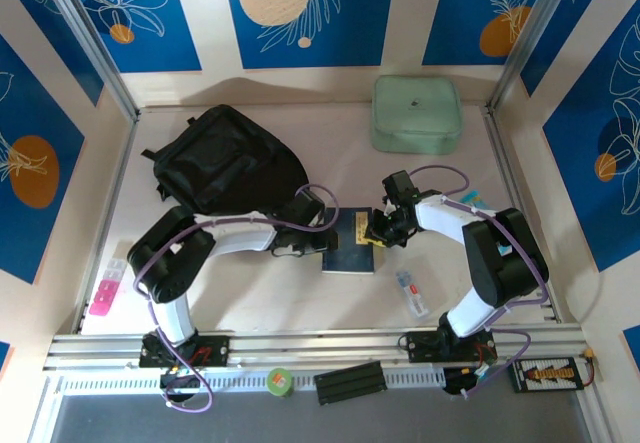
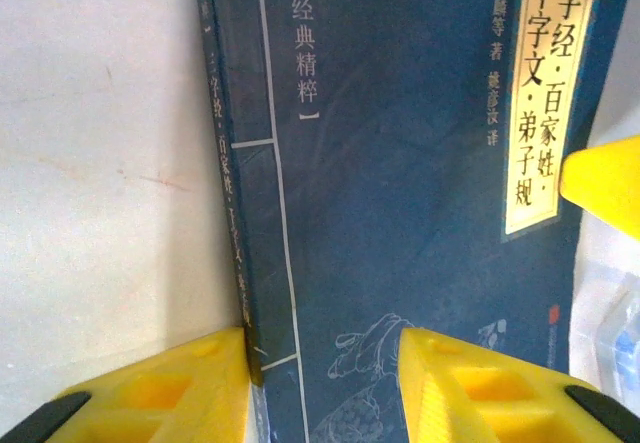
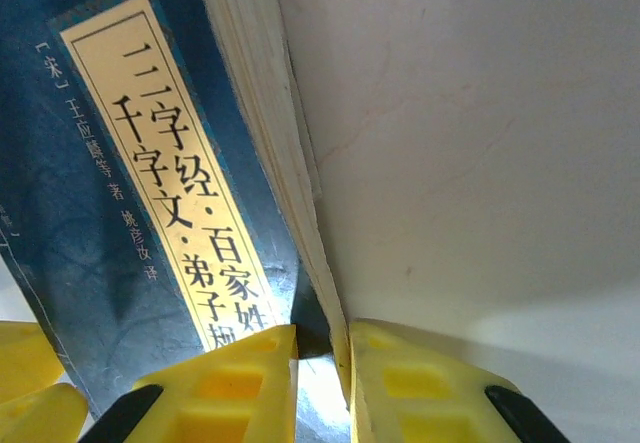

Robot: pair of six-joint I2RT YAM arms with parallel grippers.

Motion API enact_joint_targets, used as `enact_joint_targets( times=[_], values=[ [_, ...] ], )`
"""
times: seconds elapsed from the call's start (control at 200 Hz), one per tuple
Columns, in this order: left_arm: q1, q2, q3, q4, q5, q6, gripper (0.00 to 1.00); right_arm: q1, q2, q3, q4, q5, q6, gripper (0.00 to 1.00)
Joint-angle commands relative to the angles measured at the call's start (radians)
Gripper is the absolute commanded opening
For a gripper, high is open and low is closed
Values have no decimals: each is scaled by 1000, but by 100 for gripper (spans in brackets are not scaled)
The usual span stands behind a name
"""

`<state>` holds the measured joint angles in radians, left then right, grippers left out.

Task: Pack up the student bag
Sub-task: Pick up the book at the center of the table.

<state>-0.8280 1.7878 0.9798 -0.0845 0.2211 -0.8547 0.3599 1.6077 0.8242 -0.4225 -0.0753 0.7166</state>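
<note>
At the left end effector [image 2: 320, 388], yellow fingers [image 2: 165, 388] set apart, one down beside the spine and one over the cover of the dark blue paperback book [image 2: 400, 213] with a pale yellow title strip, not squeezing. At the right end effector [image 3: 322, 383], fingers close together, pinching the book's white page edge. Between the two, on the pale tabletop [image 1: 340, 153], the book. Looks thin and a bit bendy, so better lifted by an edge than from the top. Just behind the left arm, toward the far left, the large black soft fabric student bag [image 1: 225, 158], lying slumped, near the book but not touching it as far as can be seen. Cannot tell whether zipped or open. Likely light, floppy and saggy, not slippery, not easy to break. Probably best to grab by a strap [image 1: 152, 156] at its left side or by the cloth next to a zip, then hold the mouth up to slide the book in. Farther back on the right, a pale mint-green square zip case [image 1: 417, 113], well apart.
</note>
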Motion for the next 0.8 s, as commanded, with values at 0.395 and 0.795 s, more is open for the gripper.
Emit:
enact_joint_targets(
  times=[0.395,0.795],
  values=[
    [-11,-103,-104,412,211,-47,38,-13,14,-77,60,5,101,18],
    [-11,-81,-84,381,212,-41,34,-23,-2,-95,71,9,117,18]
  ],
)
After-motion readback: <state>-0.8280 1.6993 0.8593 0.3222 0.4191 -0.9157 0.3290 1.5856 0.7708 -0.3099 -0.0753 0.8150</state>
